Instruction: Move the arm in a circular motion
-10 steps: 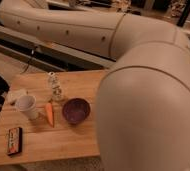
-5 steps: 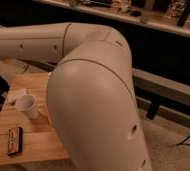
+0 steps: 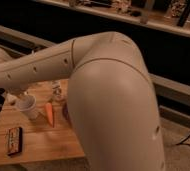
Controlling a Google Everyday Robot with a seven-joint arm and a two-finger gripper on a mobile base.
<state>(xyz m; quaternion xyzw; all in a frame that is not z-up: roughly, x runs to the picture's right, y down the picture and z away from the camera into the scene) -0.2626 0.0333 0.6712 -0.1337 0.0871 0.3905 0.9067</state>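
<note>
**Arm mid-sweep above the counter.** The very large cream-white robot arm (image 3: 113, 105) of thick rounded tube segments fills the centre and right of the camera view. Its bulbous elbow joint is nearest the lens, and one segment with small dark screw holes slopes away down and to the left.

The pincer cannot be made out. Whether it is wide or narrow cannot be told.

Compared with one second ago, the elbow has travelled from the right edge toward the middle. The far segment, then lying almost level across the top, now tilts downward.

Half a second ago the joint hid the orange carrot (image 3: 49, 113). The carrot now shows again on the pale wooden counter (image 3: 43, 145), just beside the white cup (image 3: 27, 106).

The dark purple bowl, plain a second ago, is now almost wholly behind the arm. The flat dark rectangular device (image 3: 14, 140) and the small clear bottle (image 3: 56, 90) have kept their places.

Only the arm has shifted, which suggests a free sweep touching nothing. The curving path fits a circle under way, judged not yet closed.
</note>
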